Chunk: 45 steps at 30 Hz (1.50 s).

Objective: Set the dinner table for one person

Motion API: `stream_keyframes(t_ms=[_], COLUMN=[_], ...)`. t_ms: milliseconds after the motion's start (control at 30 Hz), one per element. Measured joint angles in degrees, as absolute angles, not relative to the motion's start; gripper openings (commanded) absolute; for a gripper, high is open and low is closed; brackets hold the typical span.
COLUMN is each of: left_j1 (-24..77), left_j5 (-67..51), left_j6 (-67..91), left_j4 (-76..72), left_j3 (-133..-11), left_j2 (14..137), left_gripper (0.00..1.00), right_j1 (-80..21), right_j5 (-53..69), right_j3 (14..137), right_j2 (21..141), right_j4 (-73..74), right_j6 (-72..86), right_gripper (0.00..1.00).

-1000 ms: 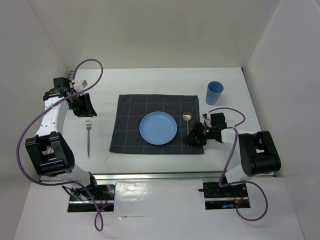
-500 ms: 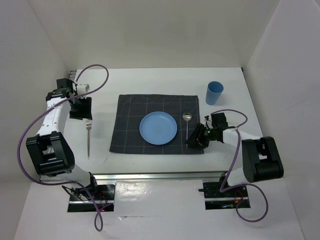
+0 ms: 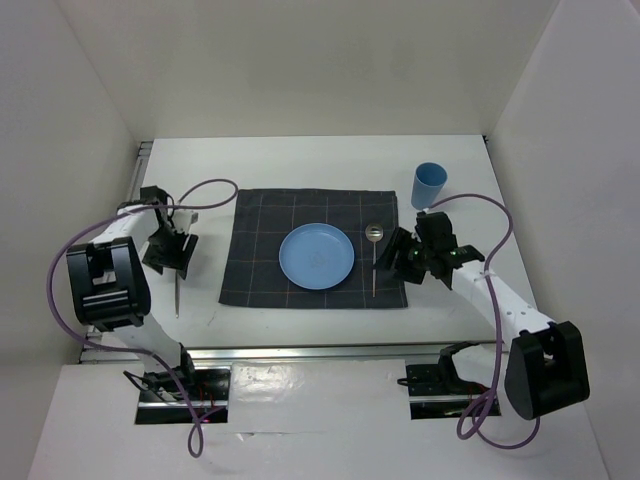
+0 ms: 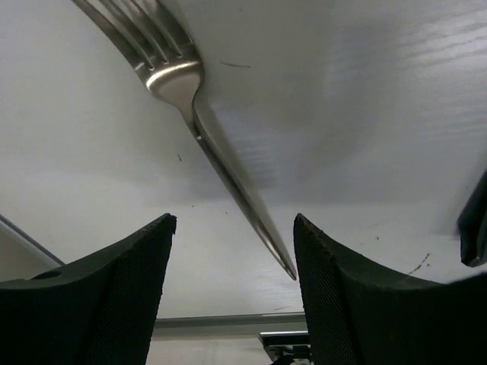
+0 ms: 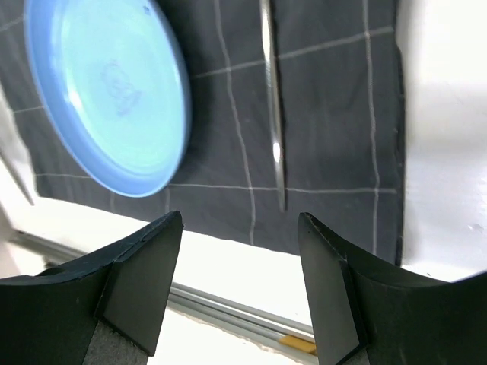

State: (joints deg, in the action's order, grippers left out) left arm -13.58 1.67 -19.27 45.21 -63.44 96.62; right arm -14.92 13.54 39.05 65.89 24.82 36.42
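**Near edge.** Both arms rise from their bases at the near side of the dinner table, the plain white top that carries every item in view.

**Left.** The left gripper hangs low over the far end of a metal fork, which lies on bare table just left of the cloth. In the left wrist view its jaws stand wide apart and grip nothing. The fork lies flat ahead of them, and its handle tip points into the gap between the two fingers.

**Right.** The right gripper sits above the right border of the dark grey checked cloth. Its jaws are also spread wide and are empty. The right wrist view shows the spoon's handle lying on the cloth ahead of the fingers, apart from them.

**Centre.** A round blue plate rests in the middle of the cloth. A spoon lies just to its right, with its bowl at the far end.

**Far.** A blue cup stands upright on the table beyond the cloth's far right corner.
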Motion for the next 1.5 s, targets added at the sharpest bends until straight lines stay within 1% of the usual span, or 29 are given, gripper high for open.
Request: stream_keyframes(t_ms=[167, 200, 300, 333, 367, 467, 700, 900, 1033, 1133, 1233, 1400, 1500], left_j1=[-13.6, -13.6, -13.5, -13.5, -13.5, -13.5, -13.8, -13.8, -12.0, -8.0, -2.1, 5.3, 9.1], left_j5=[2.9, 3.0, 3.0, 3.1, 3.1, 3.4, 1.1, -7.6, -9.5, -9.2, -9.1, -9.8, -8.6], left_j6=[-19.1, -19.1, -18.2, -17.8, -17.4, -16.4, -15.5, -6.9, -0.3, 3.6, 6.7, 12.1, 14.1], left_j4=[43.7, 44.2, 45.0, 45.5, 46.1, 48.0, 50.2, 48.2, 45.8, 45.3, 45.6, 49.8, 51.0], left_j3=[-63.4, -63.9, -64.7, -65.3, -66.0, -68.4, -70.4, -75.6, -79.0, -80.8, -83.4, -90.2, -91.1], left_j2=[102.0, 103.2, 104.2, 104.7, 105.4, 107.6, 108.8, 108.2, 103.1, 99.0, 98.1, 104.1, 107.9], left_gripper=[0.60, 0.55, 0.45, 0.35, 0.28, 0.00, 0.00, 0.00, 0.00, 0.00, 0.00, 0.00, 0.00], right_j1=[-15.5, -15.5, -15.5, -15.5, -15.5, -15.5, -15.5, -15.5, -15.5, -15.5, -15.5, -15.5, -15.5], right_j5=[10.9, 10.5, 9.4, 9.2, 9.0, 8.3, 7.2, 6.7, 6.2, 5.8, 5.4, 4.9, 4.3], right_j3=[39.0, 39.0, 39.0, 39.0, 39.0, 39.0, 39.9, 41.9, 43.7, 44.5, 44.7, 45.2, 45.8], right_j2=[65.4, 65.3, 65.3, 65.3, 65.3, 65.3, 65.3, 65.5, 65.5, 65.5, 65.6, 65.8, 65.7], right_j4=[26.4, 26.5, 26.7, 26.7, 26.6, 26.7, 27.3, 28.7, 29.0, 29.3, 29.8, 31.9, 32.8], right_j6=[36.5, 36.5, 36.5, 36.5, 36.5, 36.3, 36.3, 36.3, 36.4, 36.5, 36.6, 37.0, 37.6], right_gripper=[0.70, 0.70, 0.70, 0.70, 0.70, 0.70, 0.70, 0.70, 0.70, 0.70, 0.70, 0.70, 0.70])
